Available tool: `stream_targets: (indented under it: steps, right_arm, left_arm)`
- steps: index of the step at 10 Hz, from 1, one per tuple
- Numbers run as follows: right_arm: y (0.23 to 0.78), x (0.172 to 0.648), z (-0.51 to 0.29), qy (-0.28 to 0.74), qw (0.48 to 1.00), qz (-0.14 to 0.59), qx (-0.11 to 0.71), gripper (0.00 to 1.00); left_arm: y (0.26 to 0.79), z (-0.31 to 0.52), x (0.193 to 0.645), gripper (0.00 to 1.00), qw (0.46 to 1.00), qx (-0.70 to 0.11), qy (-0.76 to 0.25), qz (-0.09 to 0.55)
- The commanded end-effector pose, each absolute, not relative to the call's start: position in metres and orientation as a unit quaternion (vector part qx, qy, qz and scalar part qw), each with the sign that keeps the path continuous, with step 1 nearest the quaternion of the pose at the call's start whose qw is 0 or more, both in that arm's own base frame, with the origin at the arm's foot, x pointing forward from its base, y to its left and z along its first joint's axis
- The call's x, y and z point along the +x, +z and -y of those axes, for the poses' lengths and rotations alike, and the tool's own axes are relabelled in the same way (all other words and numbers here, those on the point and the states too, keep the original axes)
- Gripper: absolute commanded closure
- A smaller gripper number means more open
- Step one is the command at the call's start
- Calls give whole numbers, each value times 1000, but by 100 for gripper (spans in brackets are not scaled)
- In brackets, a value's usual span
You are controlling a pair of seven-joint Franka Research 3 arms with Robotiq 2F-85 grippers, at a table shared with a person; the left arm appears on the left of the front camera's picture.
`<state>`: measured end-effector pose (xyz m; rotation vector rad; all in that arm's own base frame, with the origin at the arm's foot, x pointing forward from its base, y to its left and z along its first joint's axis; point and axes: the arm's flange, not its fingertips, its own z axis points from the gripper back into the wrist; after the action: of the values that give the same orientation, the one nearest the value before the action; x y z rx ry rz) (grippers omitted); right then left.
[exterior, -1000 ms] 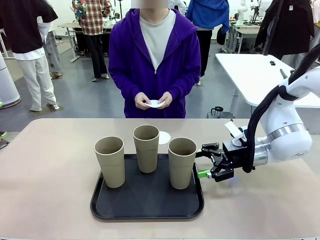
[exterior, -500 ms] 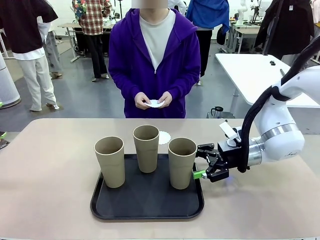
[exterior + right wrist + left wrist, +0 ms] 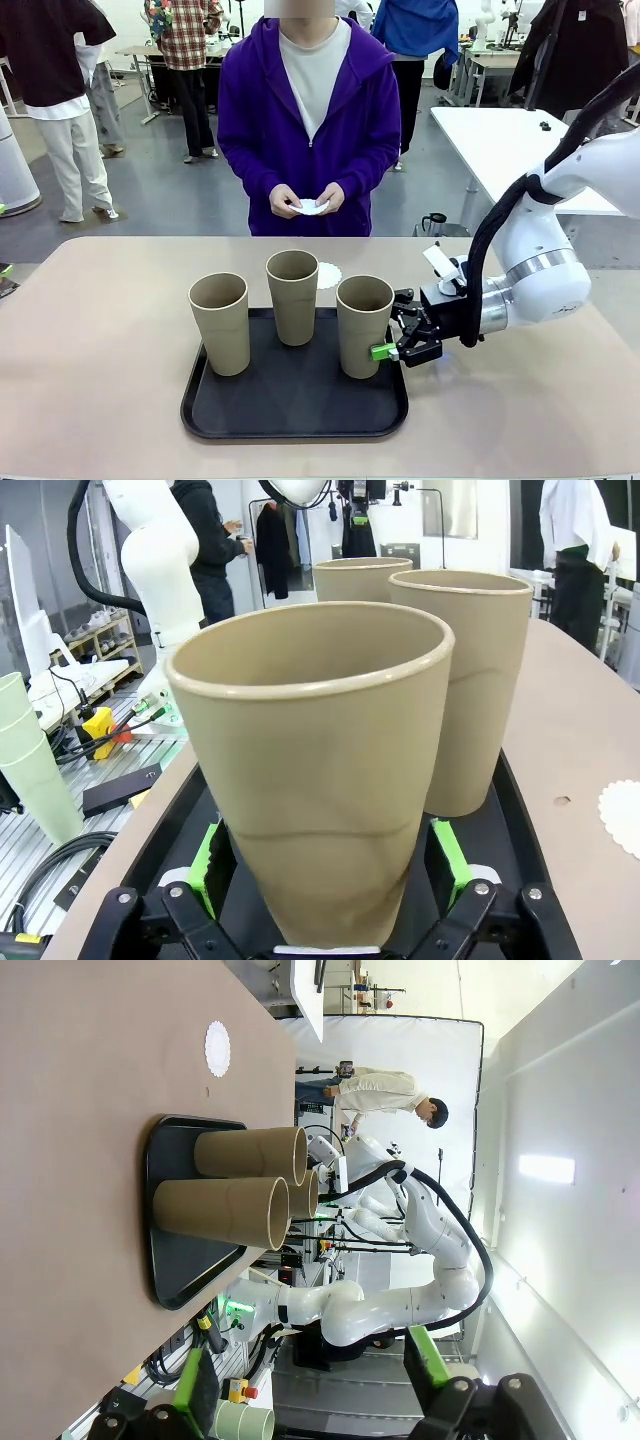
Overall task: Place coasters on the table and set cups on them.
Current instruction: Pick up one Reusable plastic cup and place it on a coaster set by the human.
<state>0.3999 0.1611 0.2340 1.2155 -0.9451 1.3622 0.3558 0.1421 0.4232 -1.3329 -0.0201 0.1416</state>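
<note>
The right arm (image 3: 540,275) reaches in low from the right, wrist level, with the right gripper (image 3: 393,343) pointing sideways and its jaws spread wide, while the left gripper (image 3: 310,1380) likewise stands open, green pads (image 3: 193,1392) apart.

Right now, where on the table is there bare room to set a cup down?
Widest bare patch: table left of the black tray. Another lies along the front edge right of the tray, before the right arm. Crowded: the tray's three cups, right gripper straddling the right cup, coaster behind.
</note>
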Motion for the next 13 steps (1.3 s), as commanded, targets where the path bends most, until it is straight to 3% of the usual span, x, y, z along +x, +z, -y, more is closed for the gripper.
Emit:
stream_targets:
  steps: [1,4,7,8,10,13]
  right_arm:
    - [227,407,-179,563,522,396,503,0]
    - [222,404,-194,566,515,389,513,0]
    - [227,404,-187,563,510,400,512,91]
    - [236,400,-185,564,511,404,507,100]
    - [269,385,-188,559,531,399,496,100]
    - [381,372,-218,573,535,391,482,100]
  left_arm:
    - [426,-141,355,0,778,-625,65,14]
    - [426,-141,355,0,778,-625,65,14]
    - [426,-141,355,0,778,-625,65,14]
    - [426,-141,355,0,778,-625,65,14]
    - [426,-141,355,0,778,-625,65,14]
    - [426,-141,355,0,778,-625,65,14]
